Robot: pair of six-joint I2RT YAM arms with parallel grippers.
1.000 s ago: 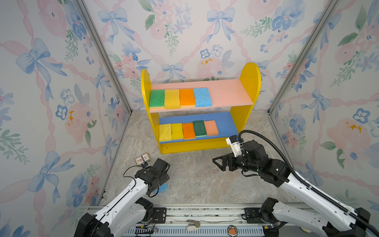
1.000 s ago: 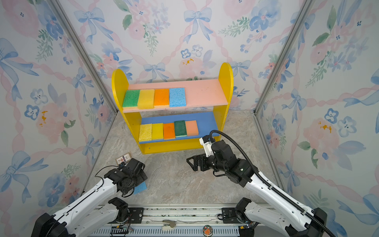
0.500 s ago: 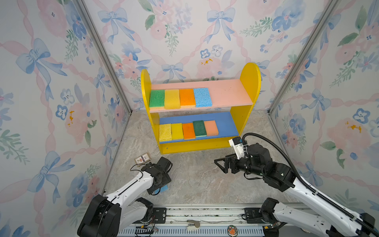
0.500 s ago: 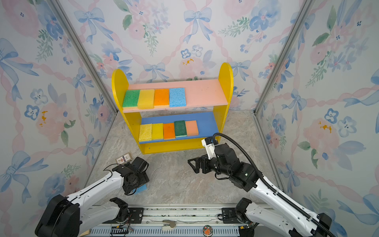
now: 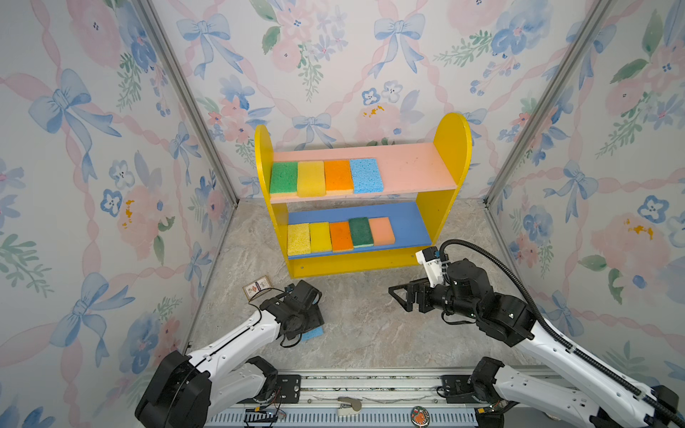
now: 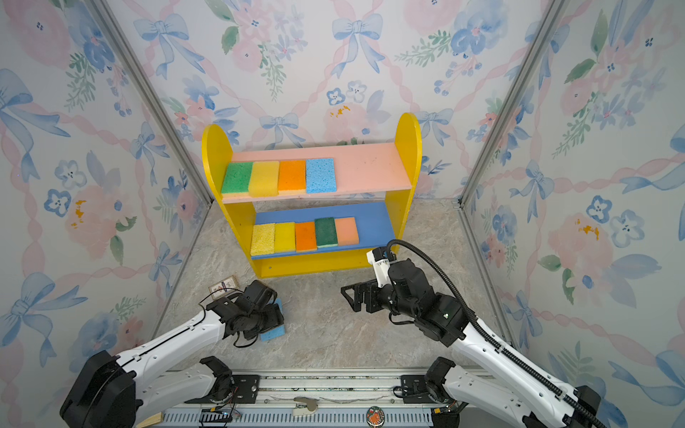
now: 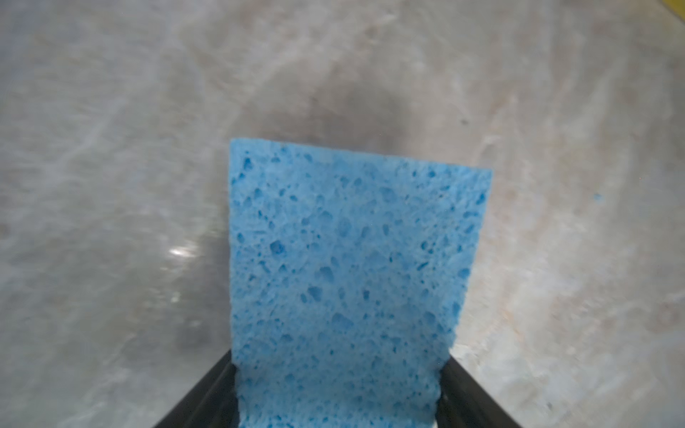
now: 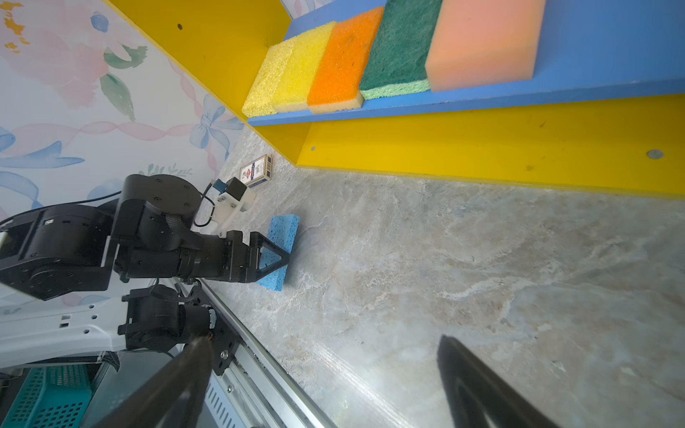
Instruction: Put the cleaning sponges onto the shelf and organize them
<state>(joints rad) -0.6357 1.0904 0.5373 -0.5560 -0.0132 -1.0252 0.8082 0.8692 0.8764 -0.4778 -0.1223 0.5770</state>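
Light blue sponge (image 7: 344, 259) lies flat on the tabletop (image 5: 370, 326) before the shelf (image 5: 454, 148), clasped across its width by the left tool (image 7: 335, 370) while the right tool (image 8: 322, 342) gapes empty; squeeze firmly and lift level toward the pink upper board (image 5: 411, 170).

porous foam sponge (image 7: 344, 266), glossy marbled floor (image 7: 111, 185)

Marbled floor (image 5: 370, 333) bearing shelf (image 5: 450, 148) at 12 o'clock, small printed box (image 5: 257, 287) at 9 and loose light blue sponge (image 5: 313, 332) flat at 8, near the box but apart from it. On pink upper board (image 5: 411, 170), packed toward the 9 o'clock end, a row of four: green sponge (image 5: 284, 177), yellow sponge (image 5: 311, 178), orange sponge (image 5: 338, 176), light blue sponge (image 5: 366, 175). On blue lower board (image 5: 406, 226), a row of five from the same end: pale yellow sponge (image 5: 298, 239), second yellow sponge (image 5: 320, 236), second orange sponge (image 5: 341, 235), dark green sponge (image 5: 360, 231) set slightly toward 12, peach sponge (image 5: 381, 231).
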